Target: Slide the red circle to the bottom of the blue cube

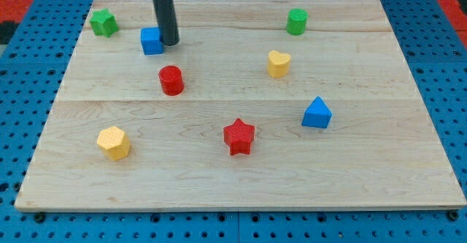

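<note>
Showing a pale wooden surface lying on a blue pegboard, with eight small coloured blocks spread across it. A dark rod comes down from the view's top, and my tip sits just beside the right side of the blue cube, touching it or nearly so, near the upper left of the surface. No hand is fitted, only this rod, so nothing can be apart, together or clamped. The red circle stands below the blue cube and slightly to the view's right, near it but not touching. A green star is at the far upper left. A green cylinder is at the upper right, with a yellow heart below it. A blue triangle sits at the right, a red star near the lower middle, and a yellow hexagon at the lower left.
</note>
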`<state>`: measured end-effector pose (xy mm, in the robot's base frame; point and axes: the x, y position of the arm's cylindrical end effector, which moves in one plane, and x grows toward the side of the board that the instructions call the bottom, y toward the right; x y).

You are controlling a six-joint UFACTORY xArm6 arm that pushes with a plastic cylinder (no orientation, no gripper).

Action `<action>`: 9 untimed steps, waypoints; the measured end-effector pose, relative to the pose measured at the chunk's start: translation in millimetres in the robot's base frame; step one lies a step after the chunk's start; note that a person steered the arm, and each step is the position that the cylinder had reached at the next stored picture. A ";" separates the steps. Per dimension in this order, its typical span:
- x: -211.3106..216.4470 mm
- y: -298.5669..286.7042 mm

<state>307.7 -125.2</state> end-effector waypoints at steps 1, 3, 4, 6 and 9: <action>10.7 37.1; 124.5 98.1; 130.3 62.1; 120.6 4.1; 100.3 31.7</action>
<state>408.0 -93.4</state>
